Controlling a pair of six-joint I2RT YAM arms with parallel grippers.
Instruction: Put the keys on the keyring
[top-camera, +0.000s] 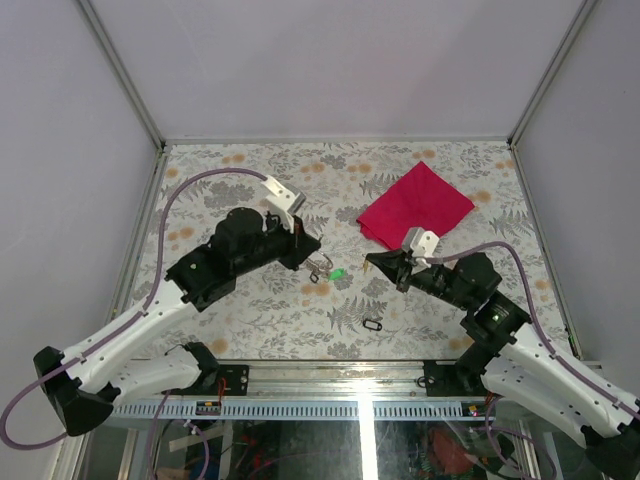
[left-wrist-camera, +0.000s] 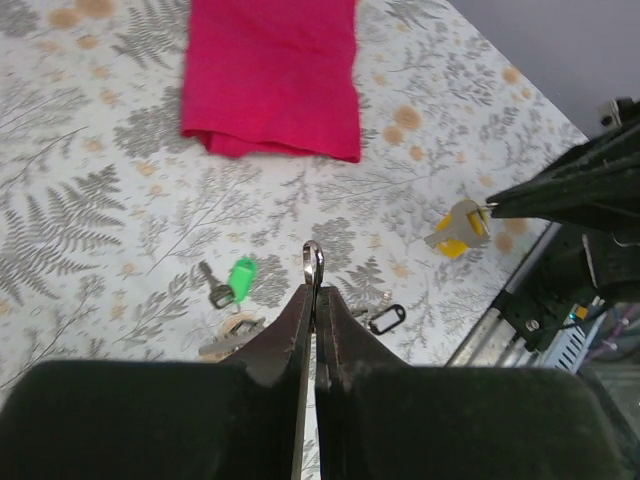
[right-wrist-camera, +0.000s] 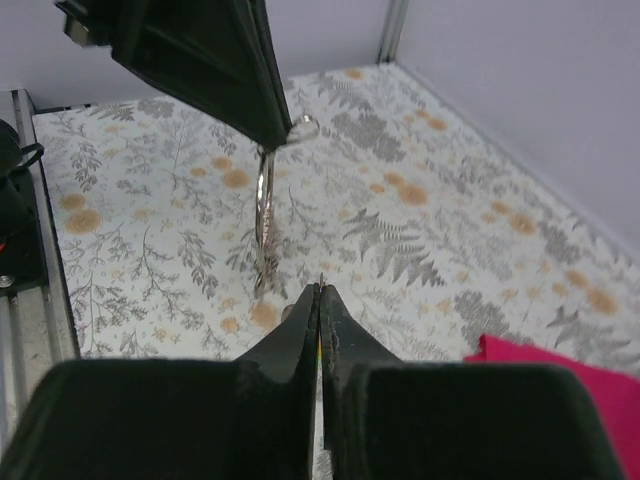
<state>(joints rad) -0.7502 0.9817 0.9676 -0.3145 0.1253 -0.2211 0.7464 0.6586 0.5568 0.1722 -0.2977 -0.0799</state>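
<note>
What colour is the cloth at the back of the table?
The cloth is plain pinkish red, unpatterned; best seen in the left wrist view.

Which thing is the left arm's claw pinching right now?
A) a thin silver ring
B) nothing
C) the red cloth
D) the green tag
A: the left gripper is shut on the keyring, while the green tag and red cloth lie loose on the table.

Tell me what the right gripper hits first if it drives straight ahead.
Probably the keyring held edge-on by the left gripper, hanging just ahead, a little off the right gripper line; depth is unclear.
</note>
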